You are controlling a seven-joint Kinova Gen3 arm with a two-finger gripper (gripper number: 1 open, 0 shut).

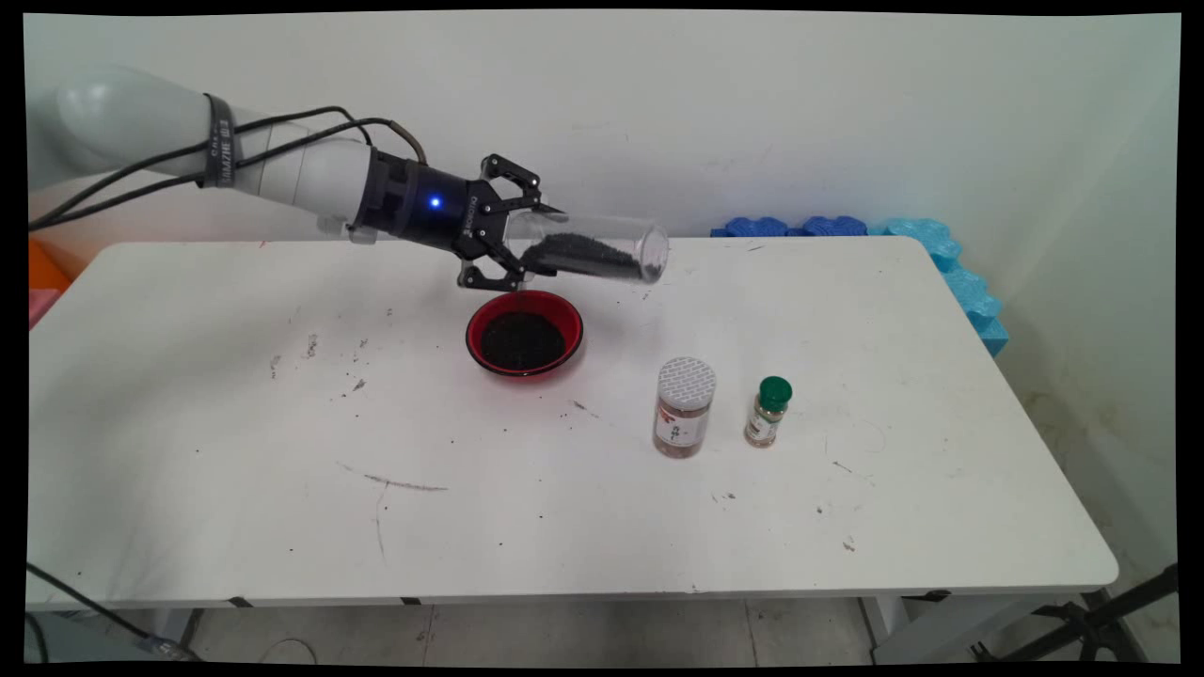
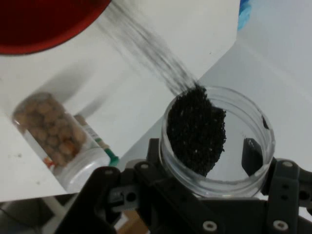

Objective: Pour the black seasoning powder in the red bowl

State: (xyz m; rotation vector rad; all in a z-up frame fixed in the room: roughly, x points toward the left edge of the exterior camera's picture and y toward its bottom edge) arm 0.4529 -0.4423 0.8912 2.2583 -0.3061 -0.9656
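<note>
Gripping a tilted clear jar (base hidden), the end effector overhangs the red bowl.

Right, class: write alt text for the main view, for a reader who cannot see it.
A black gripper on a white arm holds a clear jar of black grains on its side above a white table, just beyond a red bowl of black grains. To the right stand a white-lidded jar and a smaller green-capped bottle.
</note>
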